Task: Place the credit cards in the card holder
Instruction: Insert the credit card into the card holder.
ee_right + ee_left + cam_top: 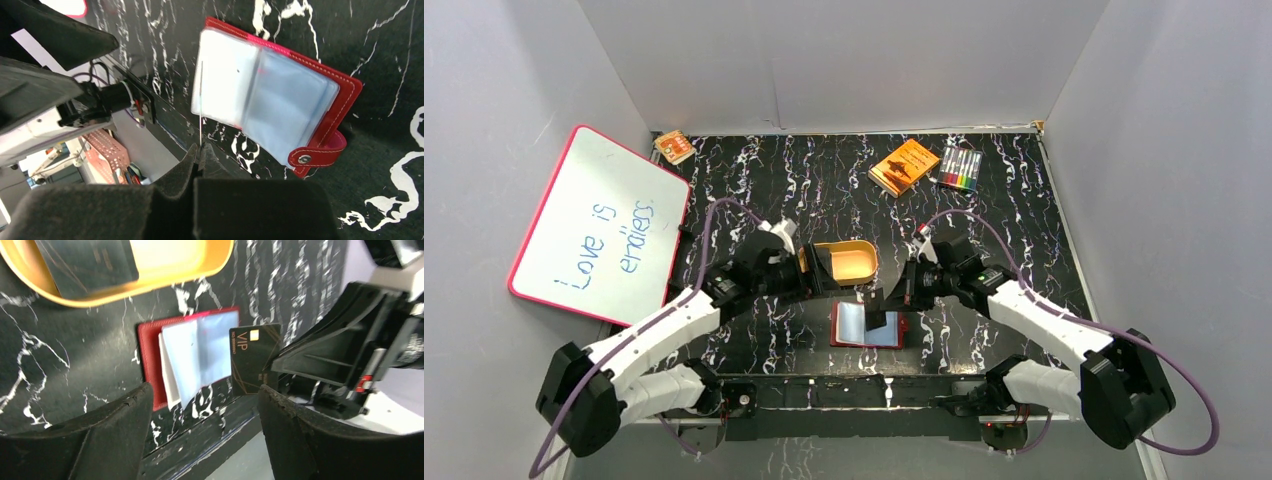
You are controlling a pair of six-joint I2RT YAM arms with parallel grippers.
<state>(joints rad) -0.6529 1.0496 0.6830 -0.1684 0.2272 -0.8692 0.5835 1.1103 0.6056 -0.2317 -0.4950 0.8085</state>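
Top external: wallet point(852, 325) lies open on the marbled table point(1024, 200) near the front edge, between the two arms, pale pockets up; right gripper point(886, 298) sits just over it, clamped on a dark card point(876, 308) that hangs above the wallet's middle; left gripper point(809, 268) is just beside the left end of the tan tray point(856, 266), which sits right behind the wallet; orange box point(904, 166) and marker pack point(960, 168) lie side by side at the back right, well apart from the arms; whiteboard point(599, 225) leans at the left wall. Left wrist: left fingers point(115, 435) are spread apart with nothing between them, above the table well back from its front edge; the held card reads VIP and stands at the right edge of the pockets, touching or not I cannot tell; second card point(87, 262) lies inside the tray. Right wrist: right fingers point(175, 175) are pressed together on the card, seen edge-on as a thin line, its far end over the left pocket leaf; snap tab point(320, 152) sticks out from the wallet's near right corner, unfastened.
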